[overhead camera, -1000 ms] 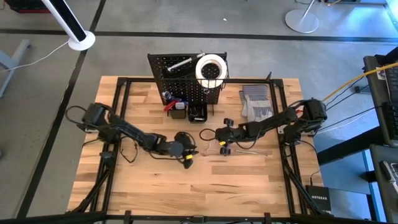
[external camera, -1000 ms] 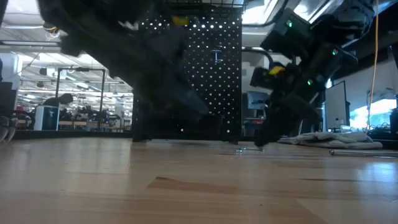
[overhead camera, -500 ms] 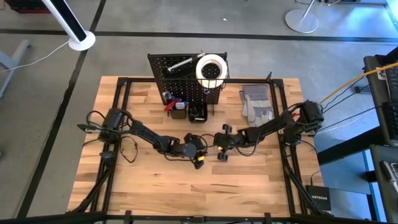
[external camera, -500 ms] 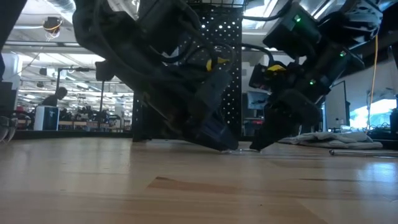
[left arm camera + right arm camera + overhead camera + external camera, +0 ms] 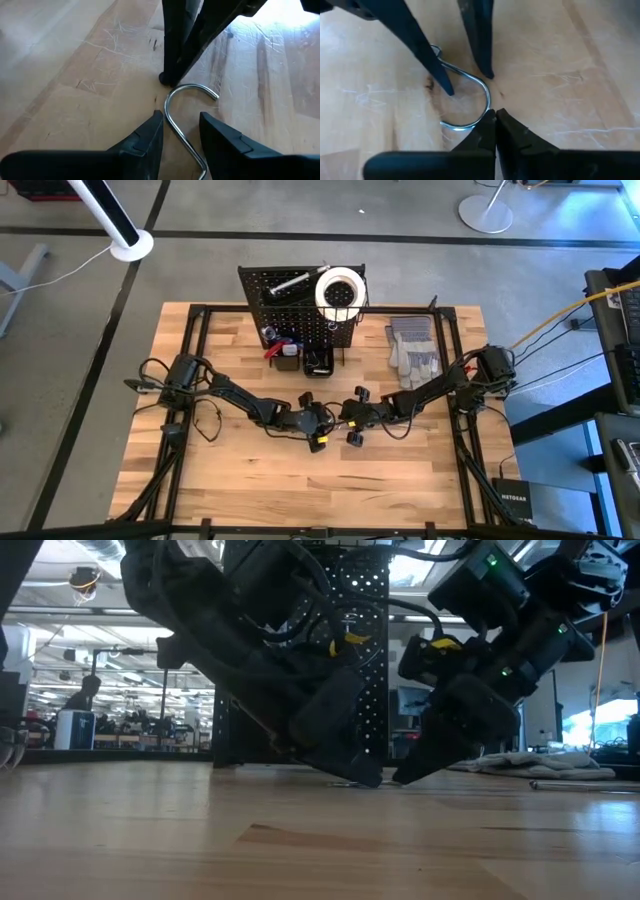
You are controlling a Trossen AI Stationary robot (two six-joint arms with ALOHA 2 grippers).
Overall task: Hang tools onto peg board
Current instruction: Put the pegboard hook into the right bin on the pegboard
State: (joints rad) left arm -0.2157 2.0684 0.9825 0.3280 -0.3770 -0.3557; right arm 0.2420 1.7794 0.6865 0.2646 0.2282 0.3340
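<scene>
At mid-bench, left to right, both my arms meet over one small piece of bent wire.

Left pincer: low at the middle of the bench, fingers parted; in my left wrist view the fingertips stand on either side of the hook's shank, and I cannot tell whether they touch it.

Silver hook: a thin metal wire with a curved end, lying flat on the wood between my two pincers; its curl faces my right pincer.

Right pincer: just beside the left one, tips down at the bench, fingers clenched together with no gap; the tips meet right at the bend of the hook, but I cannot tell whether the wire is pinched between them.

Peg board: upright at the far side of the bench, well apart from both pincers, with a white tape roll and a silver tool near its top.

Red-handled tool: at the board's foot, beside a small black bin.

Grey gloves: flat on the bench to the right of the board.
</scene>
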